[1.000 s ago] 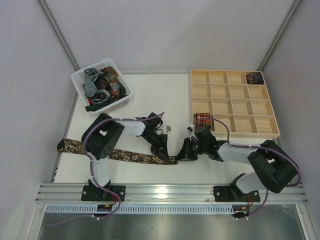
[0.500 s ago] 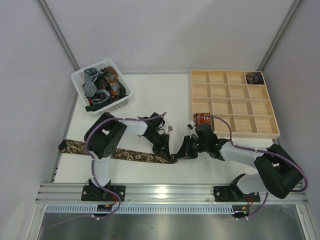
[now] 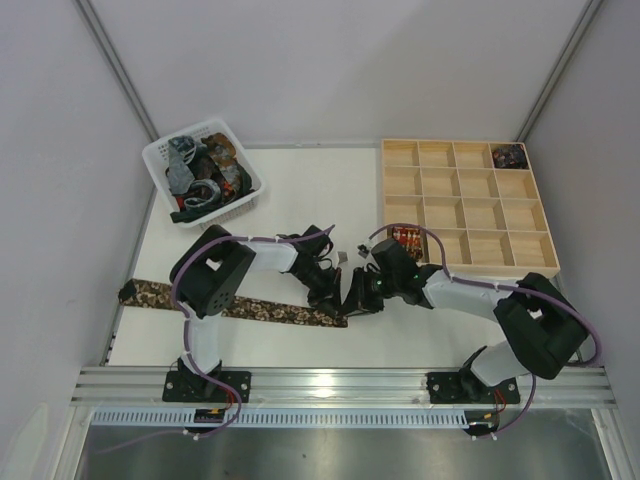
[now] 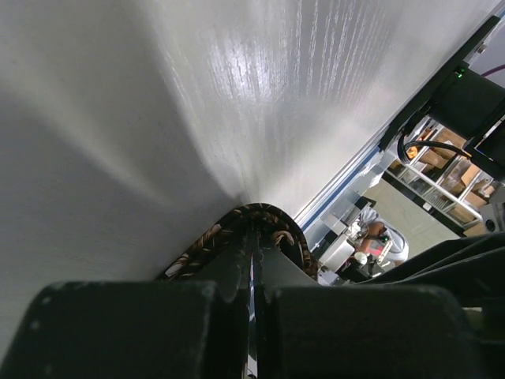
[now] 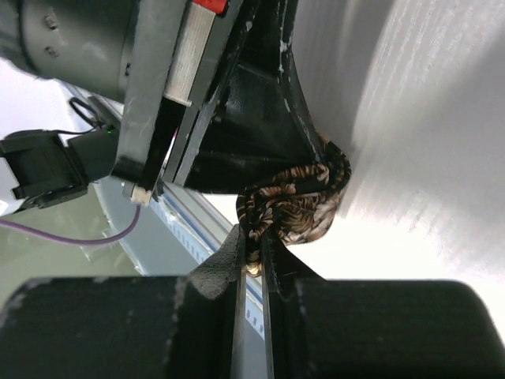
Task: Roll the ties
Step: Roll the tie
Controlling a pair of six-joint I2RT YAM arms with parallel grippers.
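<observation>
Tie (image 3: 255, 309): lay flat on the table (image 3: 300, 190) near its front edge. Its long axis ran left to right, with the free end at the left edge and the rolled end mid-table.
Left gripper (image 3: 328, 297): clenched on the rolled end.
Right gripper (image 3: 350, 302): pinched the same roll from the right.
Wrist views: showed fabric curled over the left fingertips (image 4: 233, 251); from the top the arms hid this.

White table (image 3: 300, 195), pale grey walls (image 3: 330, 70)

White bench (image 3: 300, 190) carried basket (image 3: 158, 152) far left, wooden compartment tray (image 3: 383, 205) far right, brown patterned tie (image 3: 250, 308) flat along near left, reaching left edge.
</observation>
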